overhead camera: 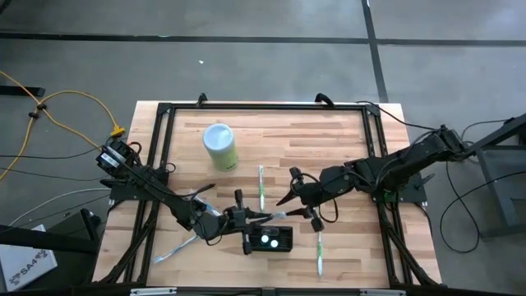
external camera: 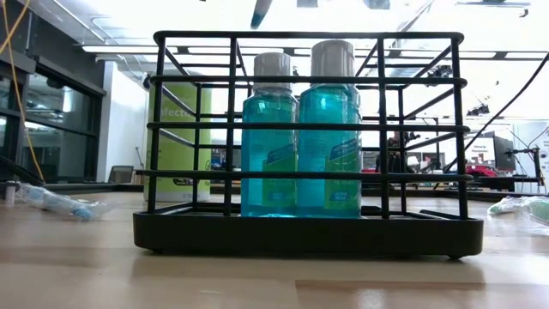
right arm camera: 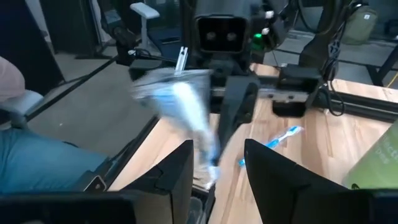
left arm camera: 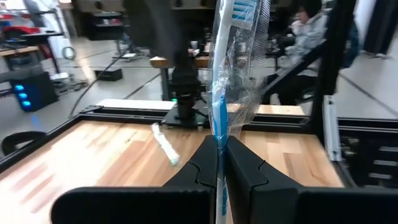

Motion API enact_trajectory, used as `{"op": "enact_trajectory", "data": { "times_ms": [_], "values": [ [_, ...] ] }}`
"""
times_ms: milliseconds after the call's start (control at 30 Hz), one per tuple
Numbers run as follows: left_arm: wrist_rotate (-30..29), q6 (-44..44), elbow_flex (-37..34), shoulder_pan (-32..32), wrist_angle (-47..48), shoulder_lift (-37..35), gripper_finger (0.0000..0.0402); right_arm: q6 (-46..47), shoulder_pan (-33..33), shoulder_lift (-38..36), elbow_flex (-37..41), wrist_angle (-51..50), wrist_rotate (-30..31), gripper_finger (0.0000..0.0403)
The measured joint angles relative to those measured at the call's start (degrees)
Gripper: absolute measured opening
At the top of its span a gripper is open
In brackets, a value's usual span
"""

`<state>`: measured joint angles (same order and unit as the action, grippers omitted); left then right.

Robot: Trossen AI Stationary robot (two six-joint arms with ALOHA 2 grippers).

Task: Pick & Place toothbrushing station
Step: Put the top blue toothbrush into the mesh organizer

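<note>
Looking down on our wooden surface (overhead camera: 329,140), the biggest thing on it is the pale green cylinder (overhead camera: 220,146) with the whitish top, standing upright toward the far left. Next up, the toothbrushing station (overhead camera: 271,240), a small black block near the front edge, about mid-width, right between our two arms. In the low view it's a black wire caddy (external camera: 304,232) with two blue bottles (external camera: 300,146) inside.

Our left gripper (overhead camera: 243,216) sits just beside the station's left end, fingers (left arm camera: 205,168) clenched on a wrapped toothbrush (left arm camera: 225,93) that sticks straight up between them. Our right gripper (overhead camera: 297,197) hovers just behind the station's right end, fingers (right arm camera: 177,171) released and holding nothing.

Smaller stuff: one loose toothbrush (overhead camera: 261,187) lies behind the station, another (overhead camera: 320,252) to its right.
</note>
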<state>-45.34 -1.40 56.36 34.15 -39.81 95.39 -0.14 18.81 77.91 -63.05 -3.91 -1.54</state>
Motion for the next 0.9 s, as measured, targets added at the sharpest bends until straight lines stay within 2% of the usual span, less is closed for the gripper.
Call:
{"op": "enact_trajectory", "data": {
  "times_ms": [200, 633, 900],
  "values": [
    [5.1, -1.2, 0.0, -1.1, -0.4, 0.0, 0.0002, -0.1, 0.0, 0.0, 0.0, 0.8, -0.3, 0.0134],
    [5.6, -0.6, 0.0, -1.7, -1.4, 0.0, 0.0002, -0.1, 1.6, 0.0, 0.0, 1.6, -1.4, 0.0134],
    [10.9, -1.7, 0.0, -3.5, -2.2, 0.0, 0.0002, -0.1, 1.7, 0.3, 0.0, 2.7, -1.6, 0.0135]
  ]
}}
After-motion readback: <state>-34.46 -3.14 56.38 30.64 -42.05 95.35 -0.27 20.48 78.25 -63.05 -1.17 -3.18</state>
